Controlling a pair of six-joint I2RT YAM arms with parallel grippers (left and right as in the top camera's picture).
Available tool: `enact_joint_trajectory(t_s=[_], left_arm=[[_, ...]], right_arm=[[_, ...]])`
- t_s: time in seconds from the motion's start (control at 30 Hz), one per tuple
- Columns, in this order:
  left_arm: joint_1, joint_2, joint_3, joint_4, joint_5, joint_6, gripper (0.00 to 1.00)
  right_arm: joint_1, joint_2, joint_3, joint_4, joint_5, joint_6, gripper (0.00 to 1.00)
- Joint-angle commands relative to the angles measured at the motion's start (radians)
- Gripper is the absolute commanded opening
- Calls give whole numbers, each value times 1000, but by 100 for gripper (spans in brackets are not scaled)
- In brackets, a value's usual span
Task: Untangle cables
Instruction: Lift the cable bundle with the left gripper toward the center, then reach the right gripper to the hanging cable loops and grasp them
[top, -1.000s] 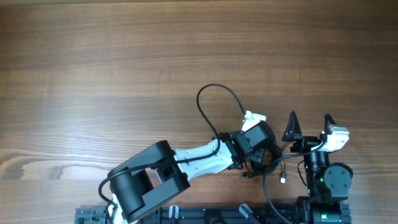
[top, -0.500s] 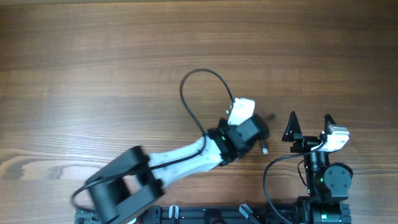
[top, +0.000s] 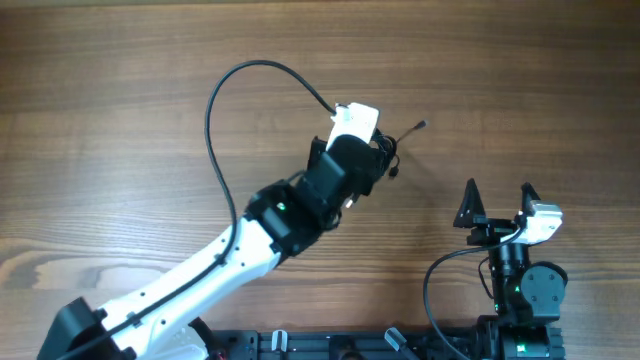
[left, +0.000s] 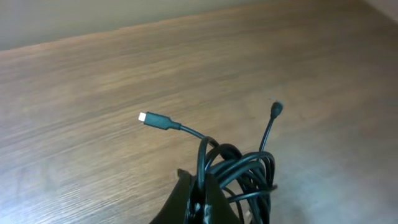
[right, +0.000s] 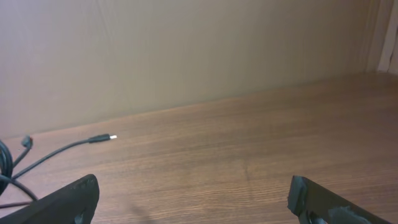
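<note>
Cords (left: 239, 171), thin and black, are bunched into a small tangle, and my left pincer (left: 200, 198) is clenched on that bunch at its near side, the loops spilling out just ahead of my fingertips. From above, the tangle (top: 385, 160) sits at the tip of the left pincer (top: 372, 158) over the wooden table (top: 120, 100), right of centre.

Two ends stick free of the knot: a flat USB-C plug (left: 155, 120) reaching out to one side and a small round plug (left: 277, 110) standing up on the other. How many separate cords are wound in there I cannot make out from these views.

I judge this stuff light, limp and a little springy. It will sag and swing when lifted, and a smooth jacket may slide through a loose pinch. The plugs are the only stiff parts, so a free end just behind its plug looks like the best place to take hold and draw a strand out.

My right pincer (top: 497, 200) is spread wide with nothing in it, near the table's front edge, well apart from the tangle. Its camera shows the cords (right: 12, 168) off to its left.
</note>
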Motion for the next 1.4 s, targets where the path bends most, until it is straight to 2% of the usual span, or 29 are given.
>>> enact_joint_trajectory(t_s=[0.0,0.13,0.23,0.33,0.43,0.53,0.67,0.73,0.8,0.87,0.97,1.2,1.3,1.37], left_arm=[[65,-61,0,-30,271,126,4],[129,-106,0,-47,447,193,4],[148,-131,0,-46,510,240,4],[148,-131,0,-43,514,243,4],[148,-131,0,-12,515,242,4],[148,-135,0,35,597,243,4],[148,-159,0,49,620,243,4],[148,-188,0,49,620,243,4],[148,-212,0,50,654,243,4],[148,-240,0,59,751,244,4],[148,-267,0,62,885,322,4],[148,-278,0,50,968,431,4],[148,-278,0,111,1040,430,4],[148,-278,0,157,1061,429,4]], right_arm=[[5,-3,-1,8,-42,201,100],[5,-3,51,-15,-330,213,100],[5,-2,169,-132,-404,186,100],[5,45,330,-306,-410,61,100],[5,179,515,-486,-414,-57,100],[5,389,700,-628,-488,-152,100],[5,610,934,-826,-499,-179,100],[5,649,1000,-874,-522,-178,100],[5,647,1022,-875,-580,-182,100],[5,646,1027,-869,-645,-230,100],[5,646,1028,-850,-657,-232,98],[5,646,1043,-757,-657,-222,94],[5,646,1043,-757,-657,-233,93],[5,646,1043,-763,-678,-282,89]])
